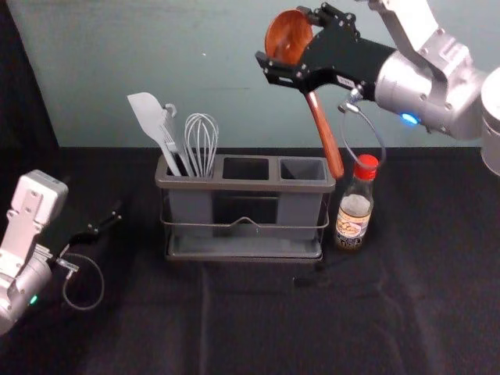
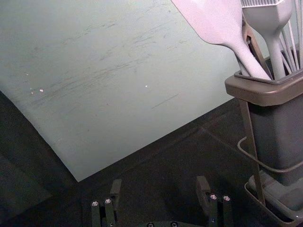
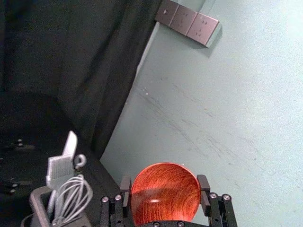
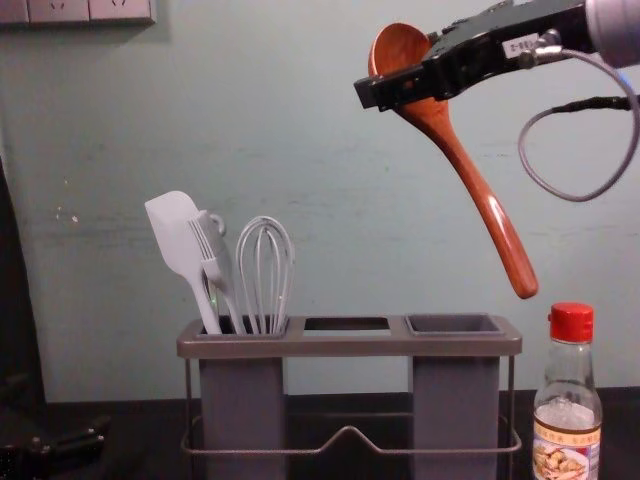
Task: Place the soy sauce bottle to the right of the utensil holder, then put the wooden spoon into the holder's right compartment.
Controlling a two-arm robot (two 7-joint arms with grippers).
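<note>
- Head view: the right gripper (image 1: 285,41) is up in front of the wall (image 1: 211,86), higher than the holder (image 1: 242,185) and toward its right end.
- It grips the spoon (image 1: 319,117) by the bowl (image 3: 165,194), with the fingers (image 3: 204,190) closed in on opposite sides of it in the right wrist view.
- Spoon tilted: bowl uppermost, handle (image 4: 480,195) slanting down and to the right. In the chest view the handle's end is above the level of the holder's rim, around its right end and short of the bottle (image 4: 567,430).
- Bottle upright under its red cap (image 4: 571,323), just beside the holder on the right.
- Holder upright on the dark cloth (image 1: 148,328); its right compartment (image 1: 303,169) lies on the bottle's side.
- Left compartment (image 4: 243,390) carries the spatula (image 4: 178,235), brush (image 4: 213,255) and whisk (image 4: 265,270), heads up.
- Left gripper (image 1: 105,221) low, to the left of the holder and apart from it. It is open, its fingers (image 2: 203,188) well apart in the left wrist view.
- Wall panel (image 4: 120,8) at the chest view's upper left.
</note>
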